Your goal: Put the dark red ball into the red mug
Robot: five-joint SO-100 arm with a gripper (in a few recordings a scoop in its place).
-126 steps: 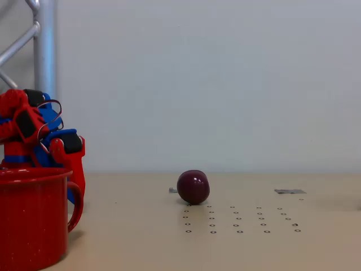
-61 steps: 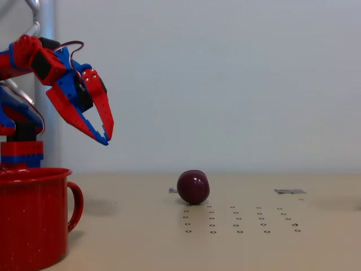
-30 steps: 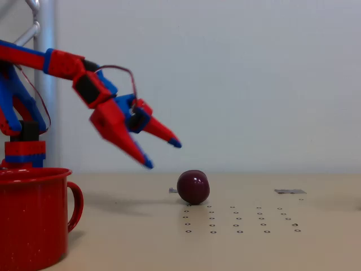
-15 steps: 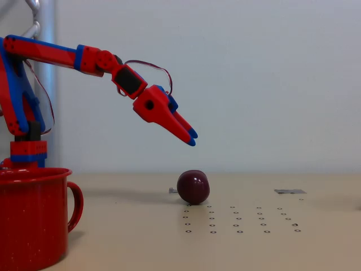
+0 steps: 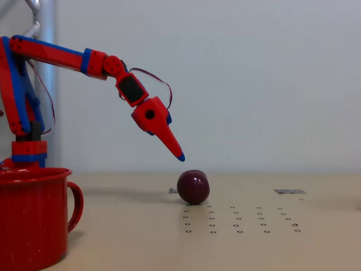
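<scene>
At frame centre of the fixed view, the dark red ball [image 5: 193,187] is resting on the table [image 5: 316,237], ungrasped. Just above-left, the gripper [image 5: 179,156] is being presented edge-on; finger spread cannot be told. At lower left, the red mug [image 5: 32,217] is waiting; grasp and transfer are judged outstanding.

No readable text, label, brand, number or sign anywhere. Only faint white speckles on the red mug [image 5: 31,217], no lettering. Rows of small ring marks on the table [image 5: 316,248], no characters among them. Perhaps a label on the small grey strip [image 5: 289,191] lying farther back, but too small and blurred to read.
</scene>
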